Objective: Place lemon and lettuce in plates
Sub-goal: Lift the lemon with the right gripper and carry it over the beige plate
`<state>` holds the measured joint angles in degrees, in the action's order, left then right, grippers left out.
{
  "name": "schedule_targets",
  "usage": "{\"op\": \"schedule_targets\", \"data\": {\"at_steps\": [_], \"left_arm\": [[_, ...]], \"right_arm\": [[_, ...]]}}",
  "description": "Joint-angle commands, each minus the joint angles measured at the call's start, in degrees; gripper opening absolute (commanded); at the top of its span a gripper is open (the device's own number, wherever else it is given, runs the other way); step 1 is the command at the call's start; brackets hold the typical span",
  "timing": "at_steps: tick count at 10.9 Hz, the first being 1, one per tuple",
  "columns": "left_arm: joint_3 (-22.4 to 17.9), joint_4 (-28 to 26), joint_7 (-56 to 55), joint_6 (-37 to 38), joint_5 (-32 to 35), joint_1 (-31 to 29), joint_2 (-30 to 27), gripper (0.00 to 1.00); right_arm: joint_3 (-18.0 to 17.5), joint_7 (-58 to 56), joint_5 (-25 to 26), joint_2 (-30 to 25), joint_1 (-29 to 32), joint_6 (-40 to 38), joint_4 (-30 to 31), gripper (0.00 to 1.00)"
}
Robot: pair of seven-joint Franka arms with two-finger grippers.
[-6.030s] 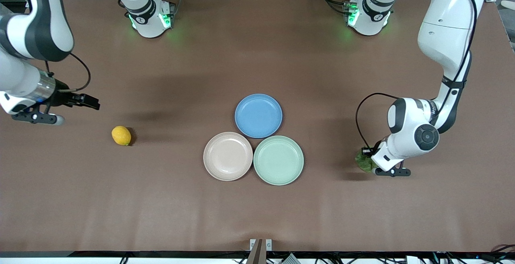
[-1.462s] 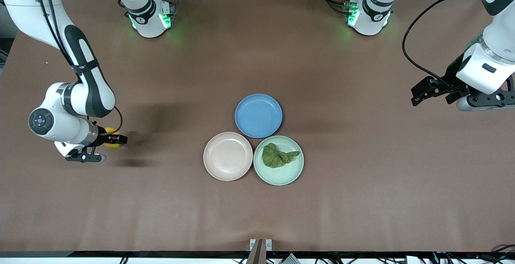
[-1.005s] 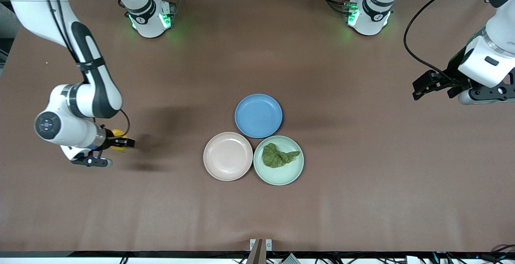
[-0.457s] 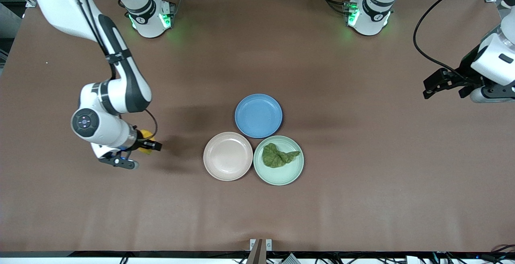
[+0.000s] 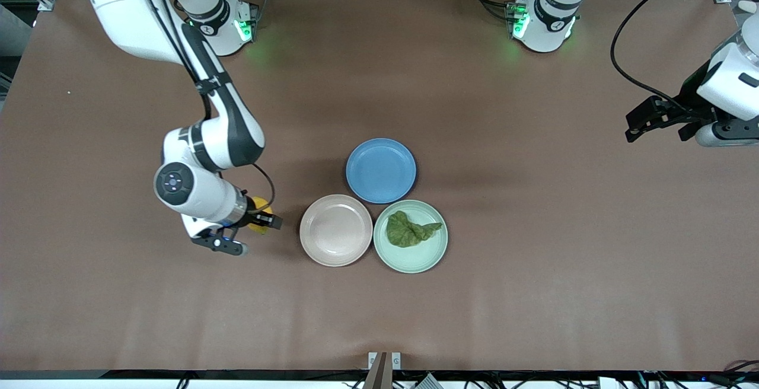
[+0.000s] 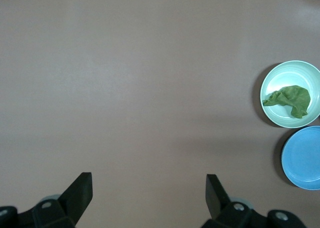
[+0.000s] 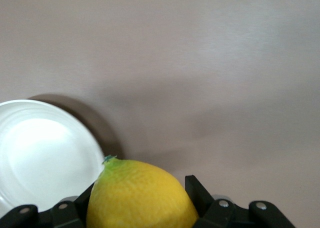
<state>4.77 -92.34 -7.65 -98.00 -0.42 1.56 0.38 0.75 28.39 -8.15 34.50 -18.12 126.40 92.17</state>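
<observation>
While the right gripper (image 5: pixel 265 222) carries the lemon (image 5: pixel 258 206) clamped between its fingers, it hangs over bare table just beside the beige plate (image 5: pixel 335 230), on the side toward the right arm's end. In the right wrist view the lemon (image 7: pixel 142 194) fills the jaws, green tip up, with the plate's rim (image 7: pixel 95 138) close by. The lettuce (image 5: pixel 410 229) already lies in the green plate (image 5: pixel 410 258), which touches the beige one; a blue plate (image 5: pixel 380 170) sits farther from the front camera, touching both.

To do this step well, I would bring the lemon over the middle of the beige plate (not merely past the rim), lower it close to the surface, then open slowly: a round fruit dropped from height is likely to roll off.

The left gripper (image 5: pixel 643 122) waits near the table edge at the left arm's end, its fingers spread wide and empty (image 6: pixel 147 188).
</observation>
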Motion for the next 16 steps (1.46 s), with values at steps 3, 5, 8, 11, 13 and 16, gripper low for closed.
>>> {"op": "schedule_targets", "data": {"at_steps": [3,5,8,11,13,16], "left_arm": [[0.9,-0.5,0.4,1.1,1.2,0.3,-0.6,1.0],[0.9,-0.4,0.4,1.3,1.2,0.4,-0.6,1.0],[0.9,-0.4,0.4,1.3,1.2,0.4,-0.5,1.0],[0.9,-0.4,0.5,1.3,1.2,0.3,-0.5,1.0],[0.9,-0.4,0.5,1.3,1.2,0.3,-0.5,1.0],[0.9,-0.5,0.5,1.3,1.2,0.3,-0.5,1.0]], "right_arm": [[0.2,1.4,-3.1,6.1,-5.4,-0.3,-8.3,0.38],[0.2,1.5,-3.0,8.7,-6.7,-0.2,-11.6,0.39],[0.3,1.5,-3.0,10.9,-8.3,2.4,-12.9,0.39],[0.3,1.9,-3.0,13.4,-10.3,11.0,-12.9,0.4],[0.3,4.2,-3.0,13.8,-10.8,12.0,-12.9,0.42],[0.3,3.6,-2.5,13.8,-10.8,11.9,-12.9,0.53]]}}
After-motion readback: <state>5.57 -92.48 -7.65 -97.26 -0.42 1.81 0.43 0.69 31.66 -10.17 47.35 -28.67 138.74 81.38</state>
